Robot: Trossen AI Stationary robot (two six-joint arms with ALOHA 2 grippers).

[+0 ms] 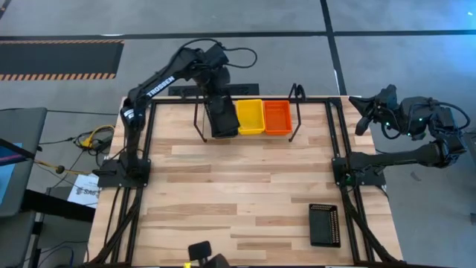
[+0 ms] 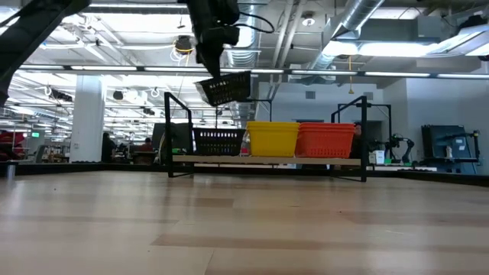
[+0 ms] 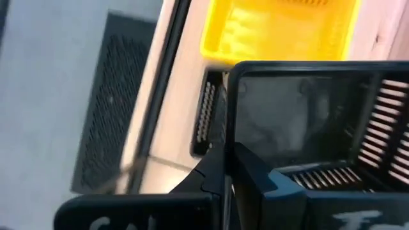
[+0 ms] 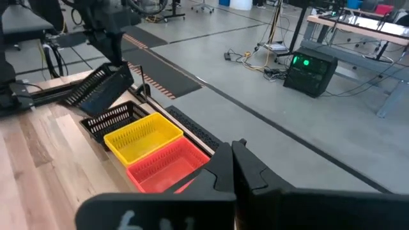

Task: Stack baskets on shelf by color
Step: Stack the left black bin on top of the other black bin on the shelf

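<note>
At the table's far edge stands the black rod shelf point(image 2: 267, 160). On it, side by side, sit a black basket point(image 2: 219, 140), a yellow basket point(image 2: 271, 139) and a red basket point(image 2: 326, 140). Above the black one hangs a second black basket point(image 2: 226, 88), tilted, with my left gripper point(image 2: 212, 72) shut on it. From above, this basket point(image 1: 222, 115) covers the shelf's left place. Another black basket point(image 1: 324, 224) lies on the table at the near right. My right gripper point(image 1: 362, 113) waits shut, off the table's right far corner. My left gripper holds the black basket by one wall, at its rim point(image 3: 227, 137), one finger inside the basket and one outside. The fingers come from above, slanting down from the far side. The basket hangs tilted below them, clear of the black basket on the shelf.
The shelf's two upright looped ends point(image 1: 199, 119) point(image 1: 296, 112) flank the row of baskets. The wooden tabletop point(image 1: 245, 193) stretches bare between the shelf and the near edge, apart from the lone black basket. A dark device point(image 1: 204, 253) sits at the near edge.
</note>
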